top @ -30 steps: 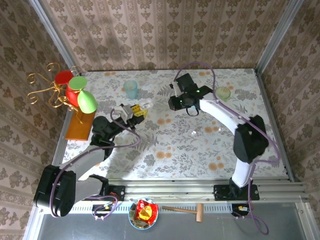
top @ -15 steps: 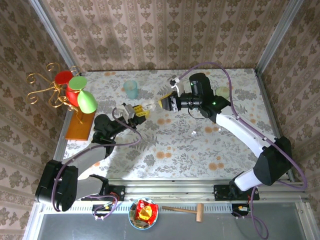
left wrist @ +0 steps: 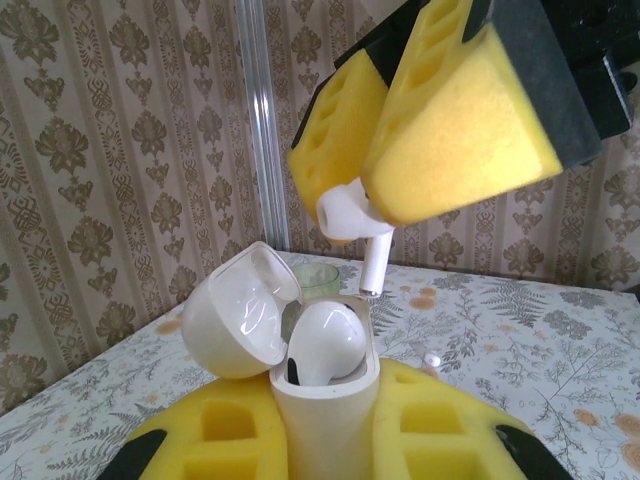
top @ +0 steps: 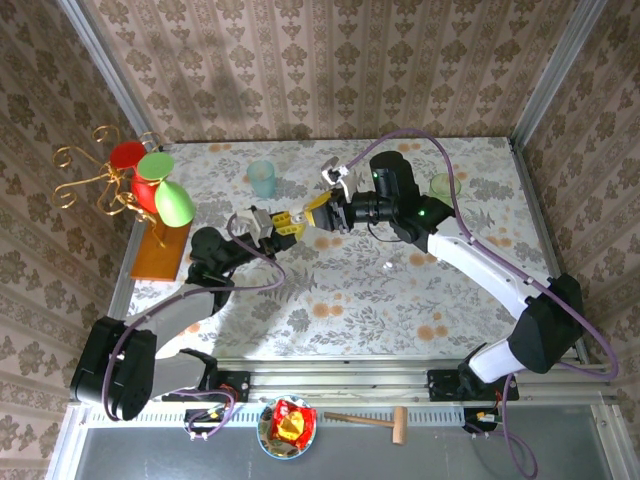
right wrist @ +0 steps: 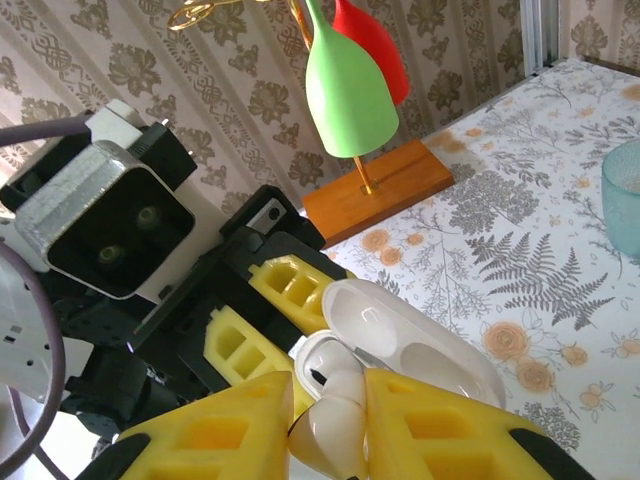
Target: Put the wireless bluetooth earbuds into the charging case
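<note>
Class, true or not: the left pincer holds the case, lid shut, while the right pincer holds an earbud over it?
Not quite: the case has its lid open, as the left wrist view shows; the rest stands.

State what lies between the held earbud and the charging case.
Nothing: the left wrist view shows the earbud hanging just over the charging case, unobstructed.
</note>
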You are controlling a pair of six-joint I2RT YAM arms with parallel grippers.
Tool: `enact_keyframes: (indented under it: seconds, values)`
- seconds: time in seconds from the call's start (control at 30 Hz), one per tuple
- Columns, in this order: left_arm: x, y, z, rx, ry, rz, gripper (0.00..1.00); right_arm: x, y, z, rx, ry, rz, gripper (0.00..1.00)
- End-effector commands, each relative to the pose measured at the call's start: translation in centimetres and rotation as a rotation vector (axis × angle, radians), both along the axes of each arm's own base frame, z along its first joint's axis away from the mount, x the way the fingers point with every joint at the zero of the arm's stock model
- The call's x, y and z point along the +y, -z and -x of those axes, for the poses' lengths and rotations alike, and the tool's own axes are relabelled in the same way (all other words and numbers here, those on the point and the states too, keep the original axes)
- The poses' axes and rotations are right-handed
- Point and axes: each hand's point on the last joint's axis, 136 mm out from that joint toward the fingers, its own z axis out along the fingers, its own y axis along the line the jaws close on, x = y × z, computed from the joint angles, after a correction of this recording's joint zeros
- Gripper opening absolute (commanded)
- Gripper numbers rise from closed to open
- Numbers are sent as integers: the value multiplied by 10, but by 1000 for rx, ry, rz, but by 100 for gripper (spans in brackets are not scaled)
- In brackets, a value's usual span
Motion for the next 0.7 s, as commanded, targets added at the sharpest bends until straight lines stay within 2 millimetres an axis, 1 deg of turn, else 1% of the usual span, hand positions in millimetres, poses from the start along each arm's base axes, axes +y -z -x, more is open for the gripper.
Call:
enact_keyframes:
  seconds: [0.0, 0.13, 0.3, 0.5, 0.57, 0.67]
  values:
    - [0, -27, 8, -66, 29, 40, 1, -3, 3, -4, -30, 19, 38, 24]
    - [0, -30, 9, -71, 31, 46, 1, -6, 10, -7, -28, 37, 72, 24]
    - [0, -30, 11, -72, 42, 44, 1, -9, 15, -12, -29, 66, 109, 24]
    - [0, -32, 13, -80, 51, 54, 1, -8, 23, -16, -3, 62, 138, 24]
    - [0, -33, 14, -81, 53, 55, 1, -5, 24, -14, 18, 42, 137, 26]
    - [0, -33, 15, -84, 54, 55, 1, -5, 22, -15, 30, 51, 131, 33]
